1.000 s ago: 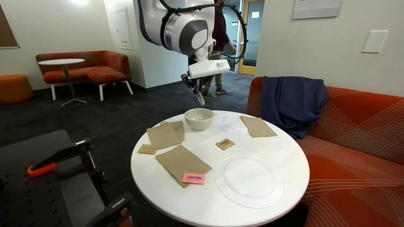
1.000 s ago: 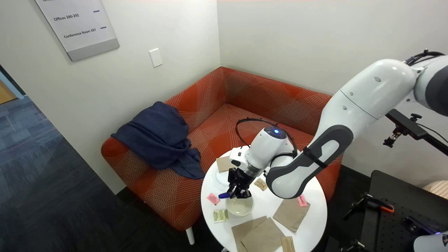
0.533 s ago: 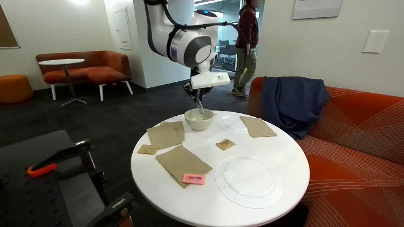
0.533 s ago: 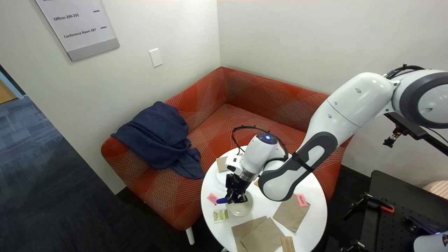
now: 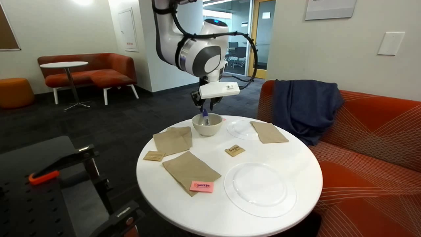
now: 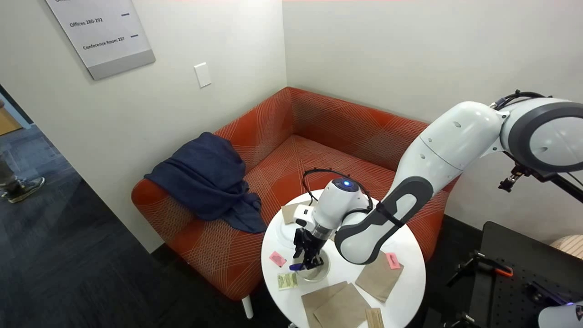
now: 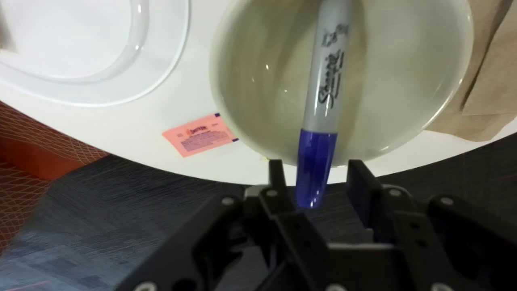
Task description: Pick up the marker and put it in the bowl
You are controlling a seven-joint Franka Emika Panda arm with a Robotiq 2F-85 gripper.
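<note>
The marker, grey-white with a blue cap, leans in the bowl; it shows in the wrist view [image 7: 329, 81] and in both exterior views [image 5: 206, 117] [image 6: 296, 267]. Its white end is inside the cream bowl [image 5: 208, 131] [image 6: 319, 274] [image 7: 408, 76], and its blue cap sticks out over the rim. My gripper [image 7: 314, 171] is open at the bowl's rim, above it in both exterior views [image 5: 206, 107] [image 6: 308, 263]. In the wrist view the fingers stand on both sides of the cap, with a gap on each side. The marker's far end is cut off at the wrist view's top edge.
The round white table [image 5: 227, 220] carries clear plates [image 5: 260, 200] [image 7: 169, 60], brown napkins [image 5: 190, 168], a sugar packet [image 5: 235, 150] and pink packets [image 5: 201, 186] [image 7: 200, 135]. One pink packet lies beside the bowl. A red sofa [image 5: 355, 197] borders the table.
My gripper has come down to the bowl with the marker and opened. The marker has tipped into the bowl and its blue cap now shows between the fingers. A person in the background has moved away.
</note>
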